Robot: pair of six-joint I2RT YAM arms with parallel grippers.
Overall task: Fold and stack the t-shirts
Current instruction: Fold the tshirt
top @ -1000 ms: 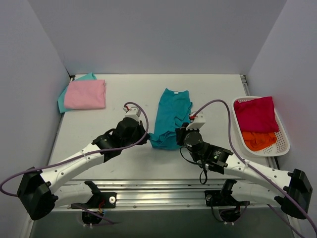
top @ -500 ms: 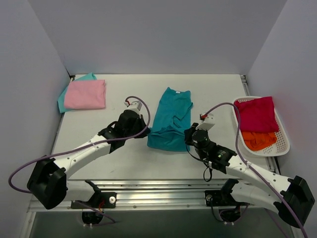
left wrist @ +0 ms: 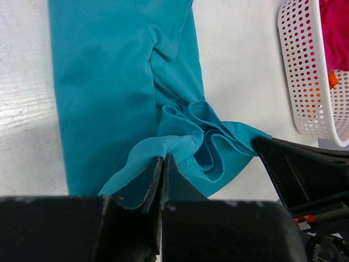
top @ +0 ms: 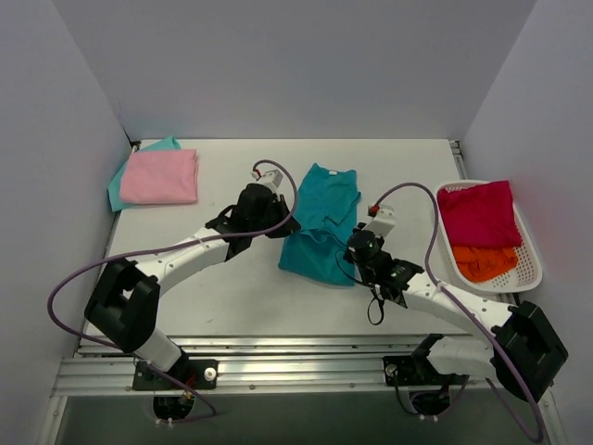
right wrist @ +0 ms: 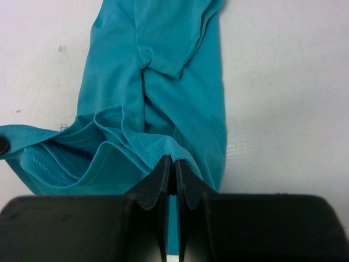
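A large teal t-shirt (top: 321, 215) lies lengthwise in the middle of the table, its near hem lifted and bunched. My left gripper (top: 289, 225) is shut on the hem's left corner (left wrist: 163, 148). At the right corner (right wrist: 163, 147) my right gripper (top: 348, 243) is shut on the same hem. Between the two grips the cloth sags in folds (left wrist: 210, 136). A pink t-shirt (top: 160, 176) lies folded on a light mint-teal one (top: 117, 185) at the far left. Crimson (top: 479, 213) and orange (top: 484, 262) t-shirts fill the basket.
A white perforated basket (top: 532, 270) stands at the table's right edge; its rim (left wrist: 297, 71) shows in the left wrist view. Grey walls enclose the table on three sides. Purple cables loop over both arms.
The left gripper has carried the teal t-shirt's near hem away from the table's front edge, toward the collar. The cloth between the grippers has bunched up.
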